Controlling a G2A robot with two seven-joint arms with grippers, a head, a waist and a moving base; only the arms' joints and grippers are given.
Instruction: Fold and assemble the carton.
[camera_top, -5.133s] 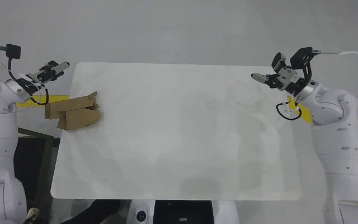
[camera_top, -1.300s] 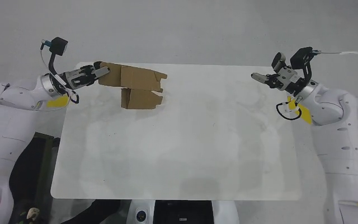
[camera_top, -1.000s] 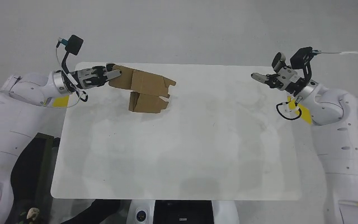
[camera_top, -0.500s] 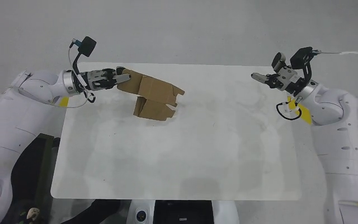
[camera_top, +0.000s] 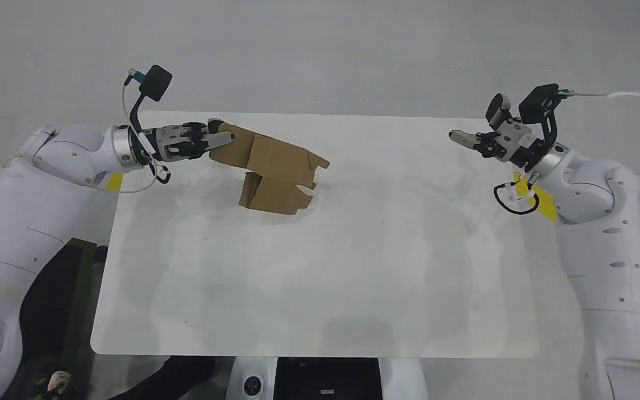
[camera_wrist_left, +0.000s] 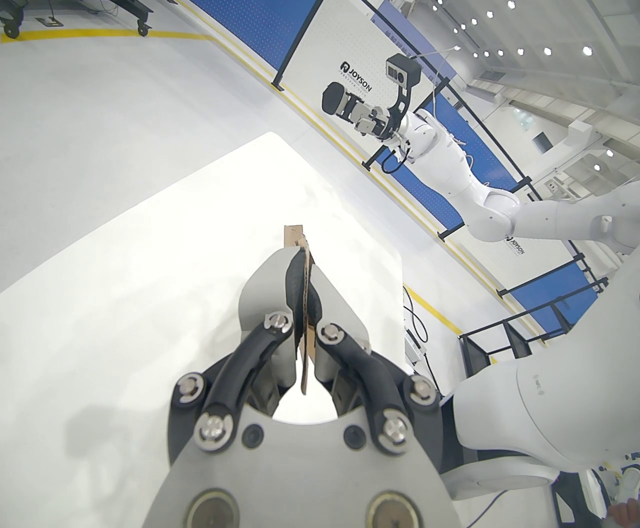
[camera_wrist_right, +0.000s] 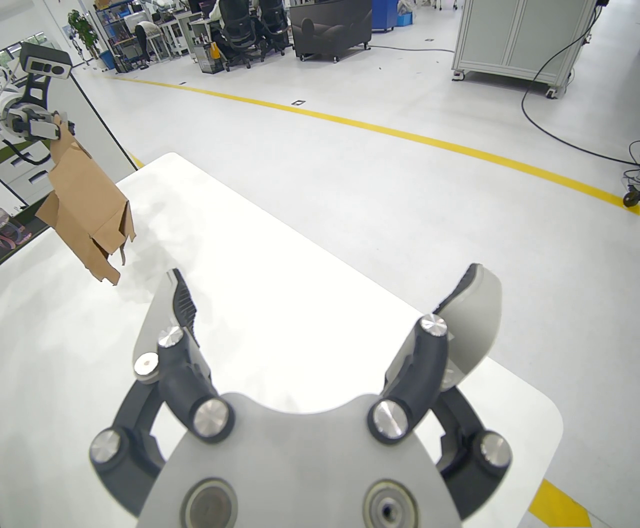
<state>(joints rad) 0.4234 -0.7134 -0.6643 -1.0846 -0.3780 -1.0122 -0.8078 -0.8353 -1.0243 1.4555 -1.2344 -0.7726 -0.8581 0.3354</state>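
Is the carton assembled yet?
Not assembled: the carton hangs as loose, partly opened panels, flaps dangling, one edge pinched in the jaws of the left gripper.

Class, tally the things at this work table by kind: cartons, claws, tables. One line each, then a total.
carton: 1
claws: 2 (left claw, right claw)
table: 1
Total: 4

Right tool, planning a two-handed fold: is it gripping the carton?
No, the right tool stands open and empty, while the carton hangs from the left tool.
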